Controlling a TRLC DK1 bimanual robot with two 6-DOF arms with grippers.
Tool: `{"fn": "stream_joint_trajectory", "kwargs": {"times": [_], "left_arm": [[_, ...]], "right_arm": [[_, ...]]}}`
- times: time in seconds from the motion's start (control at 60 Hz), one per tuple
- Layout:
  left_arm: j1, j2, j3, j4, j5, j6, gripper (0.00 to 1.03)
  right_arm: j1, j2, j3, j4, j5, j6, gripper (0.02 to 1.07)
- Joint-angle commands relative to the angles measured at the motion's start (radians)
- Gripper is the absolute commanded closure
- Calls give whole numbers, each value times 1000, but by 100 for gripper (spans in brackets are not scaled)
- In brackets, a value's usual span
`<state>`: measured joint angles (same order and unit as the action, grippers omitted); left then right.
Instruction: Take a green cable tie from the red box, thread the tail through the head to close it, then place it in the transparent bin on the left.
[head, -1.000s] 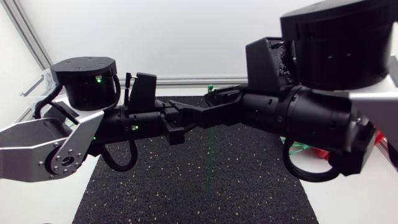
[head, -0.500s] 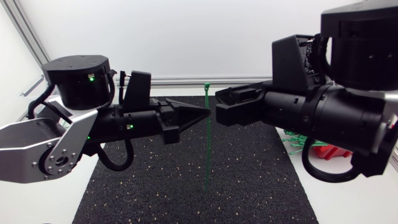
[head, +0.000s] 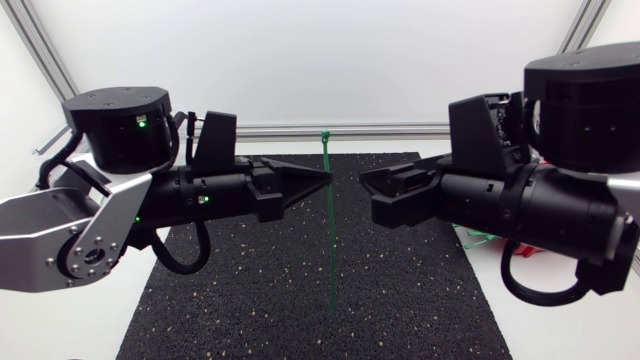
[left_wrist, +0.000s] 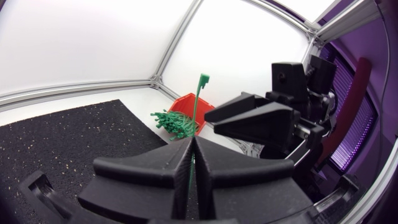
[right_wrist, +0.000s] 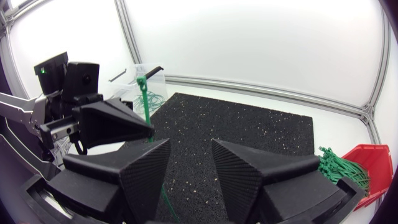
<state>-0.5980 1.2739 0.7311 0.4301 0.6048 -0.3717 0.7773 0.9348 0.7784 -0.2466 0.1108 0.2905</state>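
Pick-up looks done. The left gripper (head: 326, 181) is pressed shut on one green cable tie (head: 329, 225), and in the left wrist view the strap comes straight out of the seam between the two fingers (left_wrist: 180, 163). The tie hangs upright over the black mat (head: 300, 300), head at 12 o'clock and tail at 6, straight with no loop. Threading and the drop-off are both still to do, as I judge it. The right gripper (right_wrist: 189, 149) has its fingers spread and holds nothing. It sits at 3 o'clock of the tie, near but not touching. The red box (right_wrist: 372, 163) is at 4 o'clock off the mat, with spare ties (right_wrist: 339, 165) spilling over its rim. The transparent bin (right_wrist: 155, 87) is at roughly 10 o'clock. Hard to see: in the head view the left arm hides the bin and the right arm hides most of the box. I cannot tell whether the tail tip touches the mat. The bin's contents are green cable ties.
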Motion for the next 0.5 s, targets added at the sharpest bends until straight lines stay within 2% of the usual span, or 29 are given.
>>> {"fn": "stream_joint_trajectory", "kwargs": {"times": [0.0, 0.25, 0.483], "left_arm": [[-13, -13, 22, 2, -48, -41, 99], [-75, -10, 50, 4, -327, -62, 99], [-167, -11, 68, -5, -553, -85, 99]], "right_arm": [[4, -1, -28, 7, -3, -17, 55], [43, 33, -39, 23, 18, -47, 55], [117, 102, -65, 92, 124, -80, 55]]}}
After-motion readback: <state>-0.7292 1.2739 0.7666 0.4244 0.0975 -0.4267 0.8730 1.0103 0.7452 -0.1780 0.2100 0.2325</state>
